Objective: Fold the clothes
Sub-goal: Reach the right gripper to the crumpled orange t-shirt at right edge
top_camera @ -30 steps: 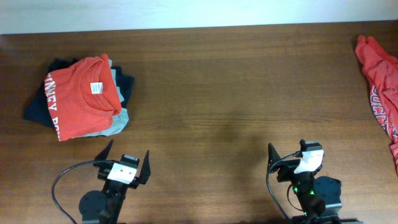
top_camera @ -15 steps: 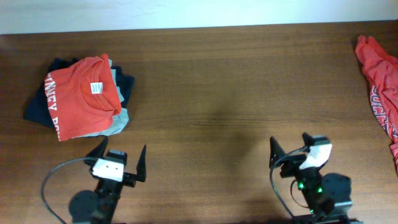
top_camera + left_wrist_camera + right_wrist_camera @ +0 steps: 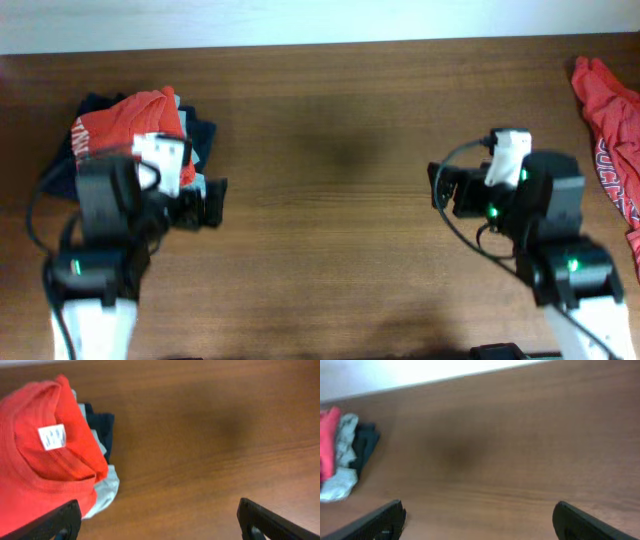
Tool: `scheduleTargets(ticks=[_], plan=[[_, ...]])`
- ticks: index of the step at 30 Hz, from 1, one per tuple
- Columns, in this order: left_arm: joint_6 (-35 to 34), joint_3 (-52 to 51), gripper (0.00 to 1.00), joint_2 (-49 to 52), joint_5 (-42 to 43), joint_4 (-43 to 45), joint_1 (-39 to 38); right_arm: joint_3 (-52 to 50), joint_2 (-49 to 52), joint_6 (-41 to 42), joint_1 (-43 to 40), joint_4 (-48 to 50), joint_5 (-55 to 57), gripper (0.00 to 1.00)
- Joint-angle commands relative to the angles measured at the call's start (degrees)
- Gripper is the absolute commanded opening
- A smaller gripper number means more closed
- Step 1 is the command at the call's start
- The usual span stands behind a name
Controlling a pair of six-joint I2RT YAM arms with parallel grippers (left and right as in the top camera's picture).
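Left end effector [image 3: 157,512] now beside clothes [image 3: 35,475]

A brown wooden table [image 3: 330,230] with fine lengthwise grain fills nearly the whole view from overhead. Beyond its far edge runs a plain white strip [image 3: 300,18], blurred and featureless. The light is soft and even, leaving one faint dark shadow [image 3: 345,150] on the wood.
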Motion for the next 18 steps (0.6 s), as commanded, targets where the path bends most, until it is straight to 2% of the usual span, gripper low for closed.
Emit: scheduleTargets(ticks=[1,5,9,13,15,18], plan=[[-0.6,7.6,0.99,6.6,1.4,-3.5,0.1,7.3,4.8,0.0,-0.8,-3.9,-1.6,0.99],[-0.9,9.3,0.99,11.0,7.7,-3.8,0.1,16.2,11.6,6.8,-7.0,-14.5,7.4,0.99],[-0.9,9.3,0.99,12.8,8.4,-4.8,0.1,24.8,19.6,7.3,-20.4,-23.3,8.5,0.99],[-0.9,9.3,0.99,12.9,8.4,-4.9,0.1,28.2,27.5,9.9,-35.3,-25.2,9.2,0.97],[-0.9,9.3,0.99,12.9,8.4,-5.0,0.1,28.2,31.2,12.4,-41.7,-24.5,10.4,0.88],[-0.9,9.3,0.99,12.9,8.4,-5.2,0.1,28.2,37.5,12.8,-48.9,-23.3,13.0,0.82]])
